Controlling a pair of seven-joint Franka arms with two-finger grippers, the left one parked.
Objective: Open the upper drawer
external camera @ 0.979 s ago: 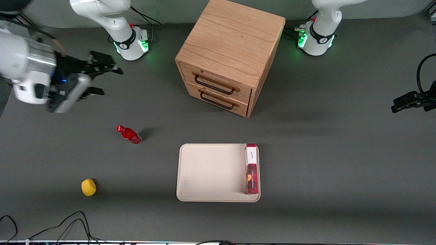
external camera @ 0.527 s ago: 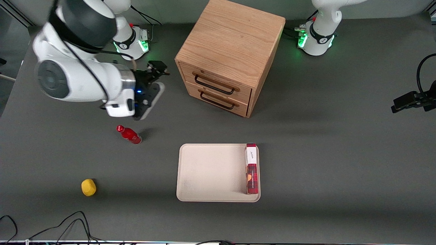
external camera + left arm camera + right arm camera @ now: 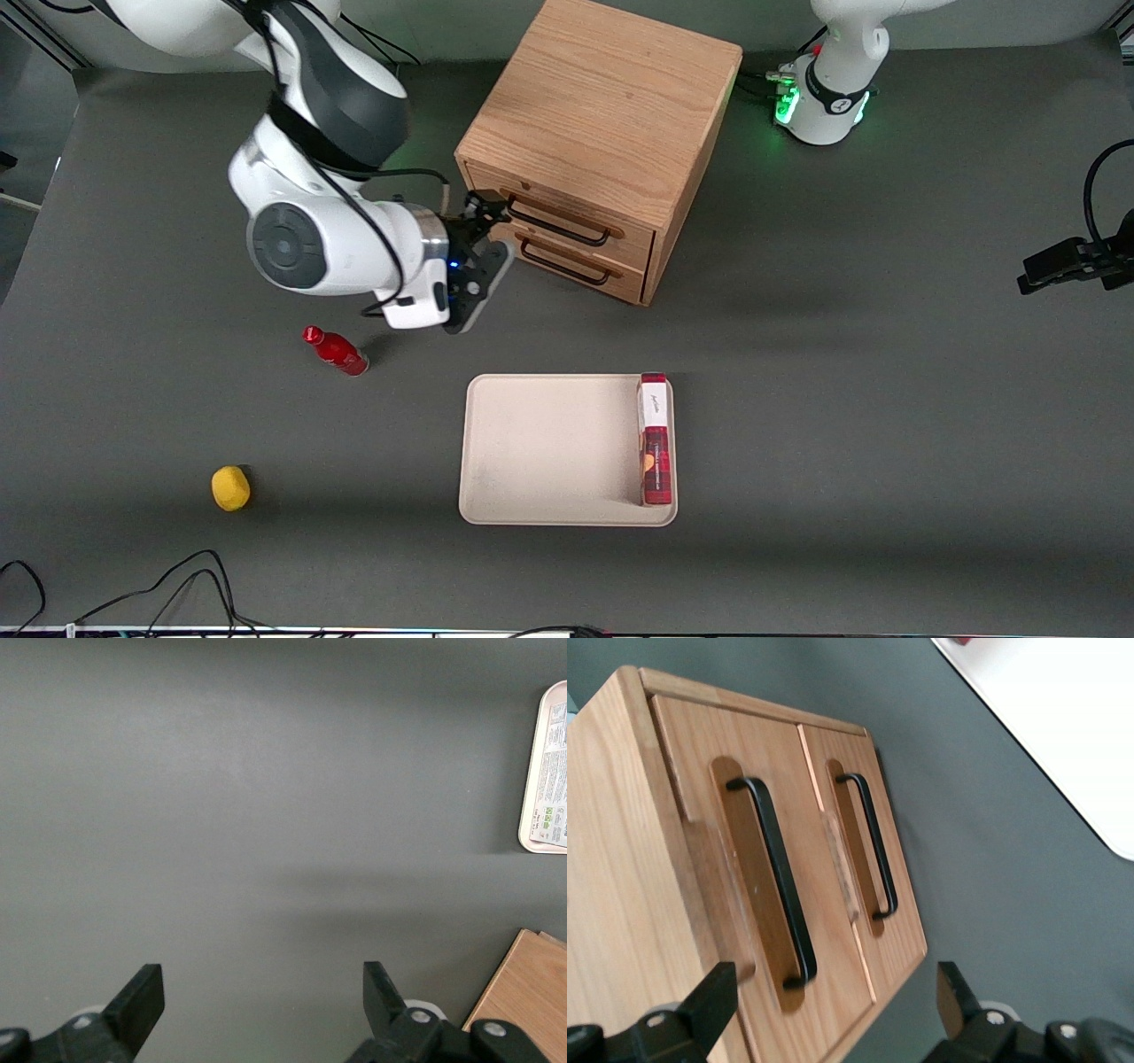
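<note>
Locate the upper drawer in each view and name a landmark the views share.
Front view: upper drawer is shut, under the cabinet top, with the gripper open at its handle's end.
Right wrist view: upper drawer, handle facing the camera.
Left wrist view: not in it.
Shared landmark: the tray.

One oak cabinet (image 3: 602, 115) stood upper centre of the front view, with two drawers: the upper drawer (image 3: 567, 213) and a bottom drawer (image 3: 576, 259), each with one black handle. One pincer (image 3: 485, 213) was at the upper drawer's front. Below lay one tray (image 3: 549, 452), one red box (image 3: 655, 439), one red bottle (image 3: 337, 351) and one yellow object (image 3: 230, 488).
</note>
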